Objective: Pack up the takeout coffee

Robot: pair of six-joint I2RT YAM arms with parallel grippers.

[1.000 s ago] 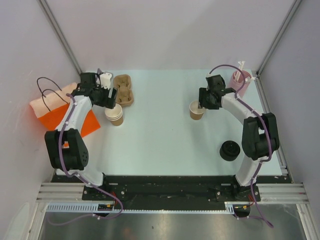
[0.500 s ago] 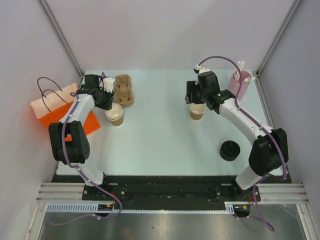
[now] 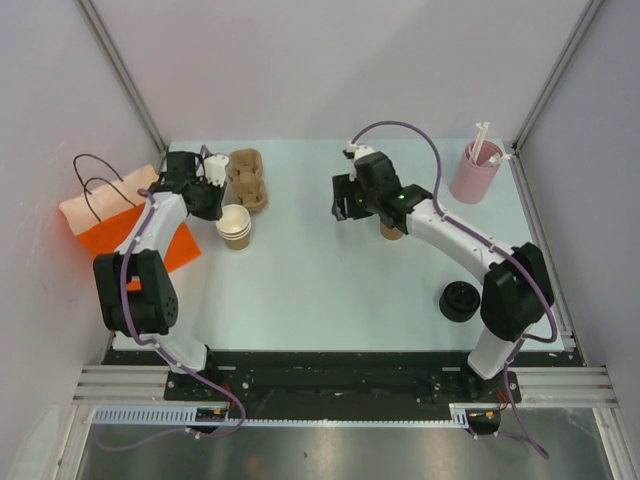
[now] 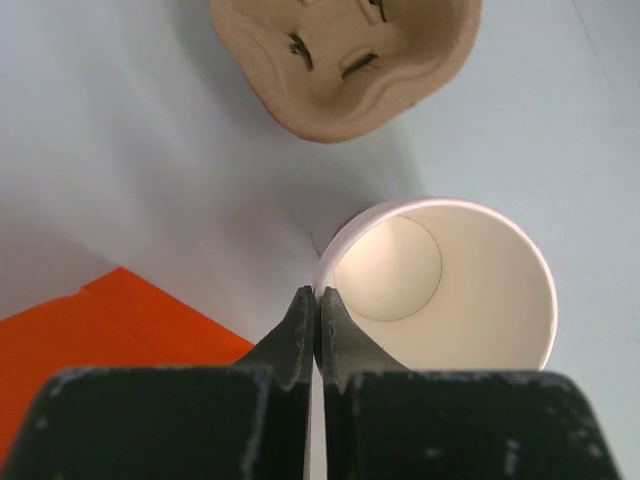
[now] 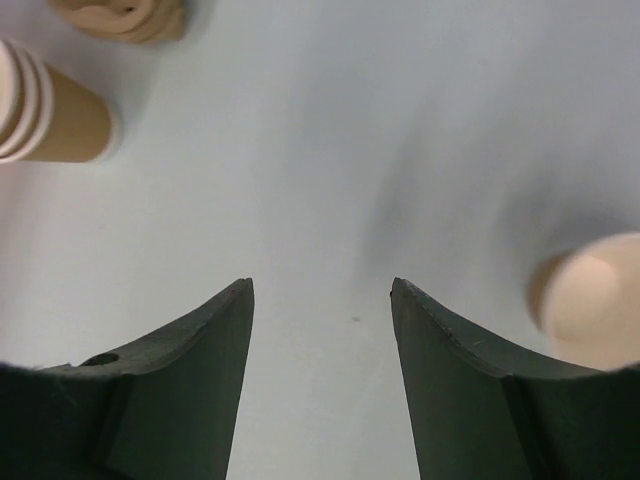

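Since a second ago the left gripper [image 4: 318, 300] has pinched shut on the rim of the stacked tan paper cups [image 4: 440, 290], far left. The right gripper [image 5: 320, 290], open and empty, has swung left off the lone tan paper cup [image 5: 590, 295]. Cups and brown pulp tray [image 4: 340, 100] are empty. Next, likely: lift one cup off cleanly.

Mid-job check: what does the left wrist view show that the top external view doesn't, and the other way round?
Left wrist only: the left gripper shut at the rim of the stacked cups, seemingly pinching the top cup's wall. Top external only: the right gripper beside a lone cup, the pink straw holder and the black lids. Both: the stacked cups, the pulp tray and the orange bag.
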